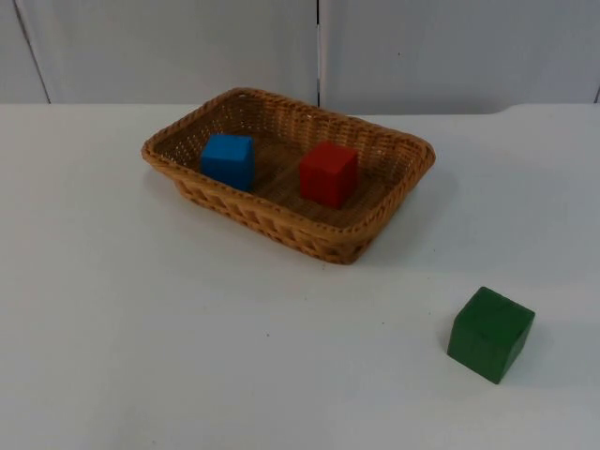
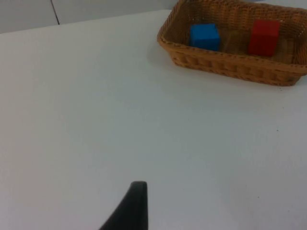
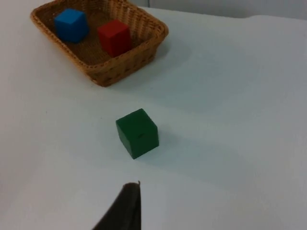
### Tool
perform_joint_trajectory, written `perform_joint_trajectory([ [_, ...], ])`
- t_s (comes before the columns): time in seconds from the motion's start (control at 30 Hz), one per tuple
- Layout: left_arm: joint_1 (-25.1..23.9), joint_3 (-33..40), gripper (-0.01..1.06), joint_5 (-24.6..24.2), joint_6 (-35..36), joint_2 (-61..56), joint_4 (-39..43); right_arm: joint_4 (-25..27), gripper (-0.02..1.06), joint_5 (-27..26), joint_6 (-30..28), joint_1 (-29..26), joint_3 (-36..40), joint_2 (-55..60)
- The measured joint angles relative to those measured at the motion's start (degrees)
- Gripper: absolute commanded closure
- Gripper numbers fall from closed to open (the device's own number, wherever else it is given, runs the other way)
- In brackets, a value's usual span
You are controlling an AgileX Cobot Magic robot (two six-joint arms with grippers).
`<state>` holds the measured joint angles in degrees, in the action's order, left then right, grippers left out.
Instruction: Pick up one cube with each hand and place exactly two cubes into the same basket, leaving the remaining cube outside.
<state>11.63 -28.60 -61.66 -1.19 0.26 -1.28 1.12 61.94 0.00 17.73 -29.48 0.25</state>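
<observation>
A brown wicker basket (image 1: 246,210) stands on the white table, toward the back and left of centre. Inside it a blue cube (image 1: 228,160) rests at the left and a red cube (image 1: 328,172) at the right, a small gap between them. A green cube (image 1: 490,334) lies alone on the table at the front right, outside the basket. My left gripper (image 2: 132,211) waits over bare table, well away from the basket (image 2: 230,67) with its blue cube (image 2: 204,37) and red cube (image 2: 263,37). My right gripper (image 3: 125,211) hangs a short way from the green cube (image 3: 137,133), holding nothing; beyond lies the basket (image 3: 120,72).
A grey partition wall (image 1: 300,47) closes off the table's far edge, right behind the basket. White table (image 1: 141,356) stretches wide at the front left and around the green cube.
</observation>
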Motion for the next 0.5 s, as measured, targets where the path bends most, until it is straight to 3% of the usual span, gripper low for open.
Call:
perform_joint_trajectory([
  [0.5, 0.00, 0.00, 0.00, 0.00, 0.00, 0.00, 0.00, 0.35, -0.01, 0.00, 0.00, -7.58, 0.00, 0.00],
])
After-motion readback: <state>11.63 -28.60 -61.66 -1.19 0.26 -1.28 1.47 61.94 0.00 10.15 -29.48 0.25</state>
